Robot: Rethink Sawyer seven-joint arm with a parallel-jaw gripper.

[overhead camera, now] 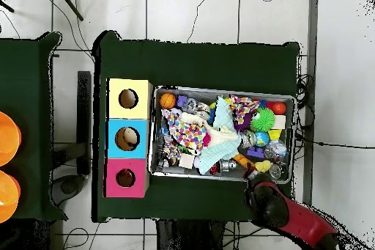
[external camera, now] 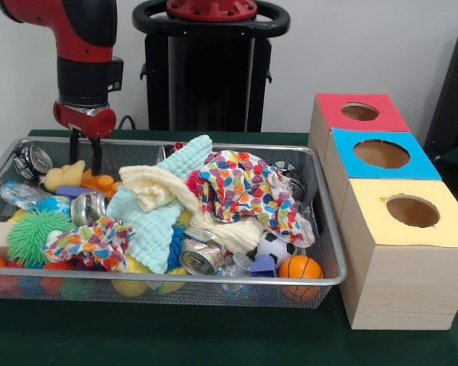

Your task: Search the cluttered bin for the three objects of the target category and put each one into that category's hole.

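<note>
Red box (external camera: 356,114), blue box (external camera: 379,156), yellow box (external camera: 408,213), multicoloured spotted cloth (external camera: 248,187), perhaps mint towel (external camera: 156,221)

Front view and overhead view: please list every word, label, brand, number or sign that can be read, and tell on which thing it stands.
No text can be read in either view.
Crushed cans in the wire bin: any print is too blurred to read.
Red box, blue box and yellow box: plain coloured tops with one hole each, no labels.

bin (external camera: 330,229) seemingly crammed, holes (external camera: 382,154) clear
</note>
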